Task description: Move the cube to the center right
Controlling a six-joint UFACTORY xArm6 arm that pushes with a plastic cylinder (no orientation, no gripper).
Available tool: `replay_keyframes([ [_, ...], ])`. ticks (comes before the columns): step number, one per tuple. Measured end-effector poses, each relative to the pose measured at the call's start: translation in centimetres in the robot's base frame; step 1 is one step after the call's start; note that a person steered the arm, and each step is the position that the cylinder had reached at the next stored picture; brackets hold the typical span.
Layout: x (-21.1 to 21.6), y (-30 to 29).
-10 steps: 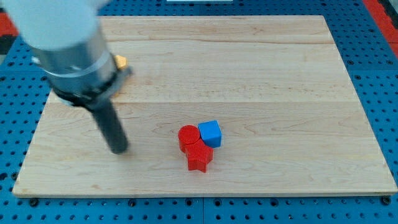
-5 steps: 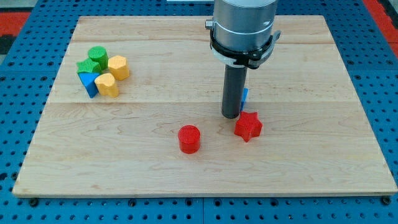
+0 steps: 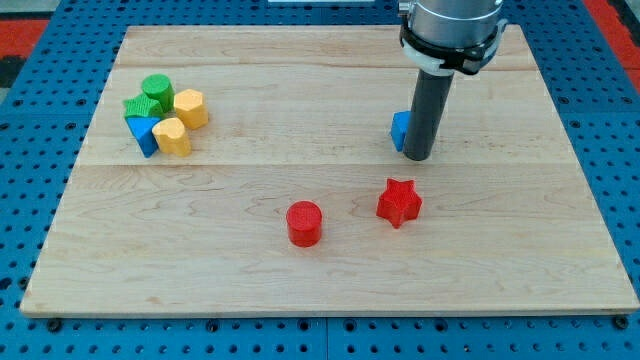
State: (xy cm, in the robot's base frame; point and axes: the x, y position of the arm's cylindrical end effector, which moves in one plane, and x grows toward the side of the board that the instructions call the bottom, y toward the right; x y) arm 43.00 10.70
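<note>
The blue cube sits on the wooden board, right of centre, mostly hidden behind my rod. My tip rests against the cube's right side, slightly toward the view's bottom. A red star lies below the tip, apart from it. A red cylinder lies further to the view's left of the star.
At the view's upper left is a tight cluster: a green star, a green cylinder, a blue triangle and two yellow blocks.
My rod has moved to the view's right and up. The blue cube has moved up and right with it, away from the red star and red cylinder.
</note>
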Motion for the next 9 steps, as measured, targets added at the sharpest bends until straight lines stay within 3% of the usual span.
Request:
replay_keyframes([
  [2,-1.2,3.6],
  [3,0.1,-5.7],
  [4,-3.5,-9.5],
  [5,-4.7,1.4],
  [6,-4.4,-2.5],
  [7,3.1,-5.7],
  [8,3.7,6.5],
  [9,0.5,10.0],
])
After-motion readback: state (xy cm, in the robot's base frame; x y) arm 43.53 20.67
